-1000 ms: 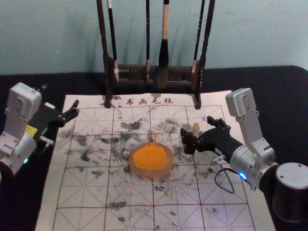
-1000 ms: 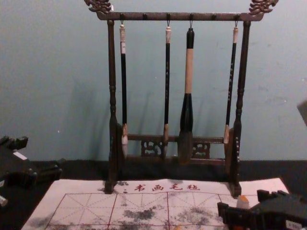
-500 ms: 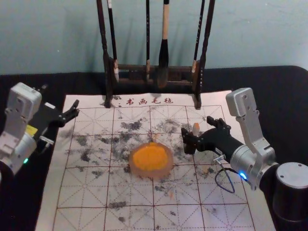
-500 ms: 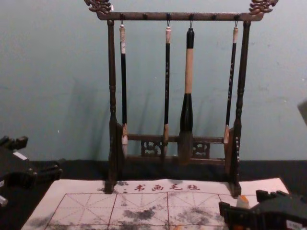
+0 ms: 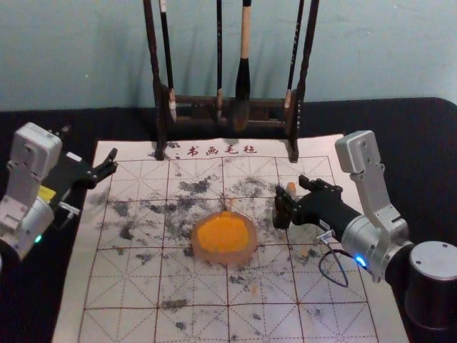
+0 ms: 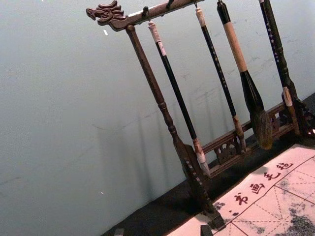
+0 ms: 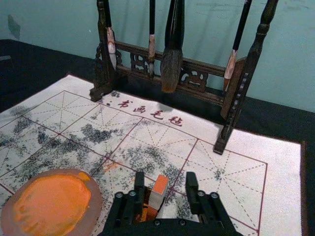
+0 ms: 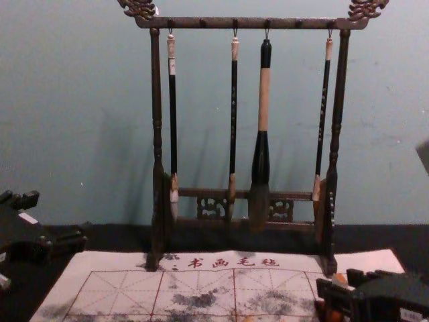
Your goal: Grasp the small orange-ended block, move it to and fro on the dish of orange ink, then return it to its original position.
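Observation:
Between the fingers of my right gripper stands the small block, right of the dish of orange ink. In the right wrist view, my right gripper is open, with the pale block, orange on top, close to one finger and a gap to the other; the gripper covers its lower part. The dish lies off to one side there. My left gripper is parked open at the mat's far left edge; its fingertips show in the left wrist view.
A dark wooden rack with hanging brushes stands at the mat's back edge, behind the dish. The ink-stained, grid-lined mat lies on a black-covered table.
My right gripper's fingers have drawn closer together around the block, leaving a narrower opening. The left arm and the dish have kept their places.

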